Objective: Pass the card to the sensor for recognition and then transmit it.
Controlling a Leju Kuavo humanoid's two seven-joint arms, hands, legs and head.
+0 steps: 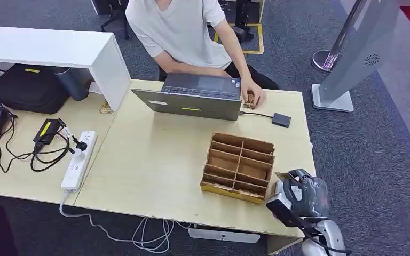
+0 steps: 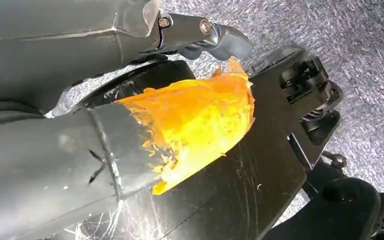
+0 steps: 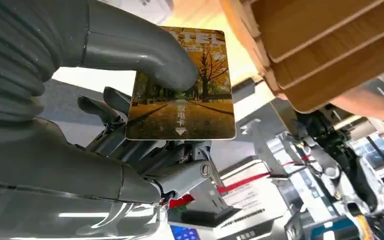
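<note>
My right hand (image 1: 299, 194) hovers at the table's near right corner, just right of the wooden divider box (image 1: 238, 167). It pinches a card (image 3: 182, 90) printed with yellow autumn trees, the thumb (image 3: 145, 55) pressing it onto the fingers below. In the head view only the card's edge (image 1: 284, 175) peeks above the hand. A small black sensor box (image 1: 281, 120) lies on the table beyond the divider box, cabled to a grey laptop (image 1: 192, 98). My left hand (image 2: 130, 145) hangs over the carpet, holding nothing, its orange-tipped thumb apart from the fingers (image 2: 215, 40).
A person sits behind the laptop with one hand (image 1: 253, 96) on a small brown object beside it. A white power strip (image 1: 78, 160) with cables and a black bag (image 1: 29, 88) lie at the left. A grey kiosk stand (image 1: 352, 58) rises right of the table (image 1: 155, 160).
</note>
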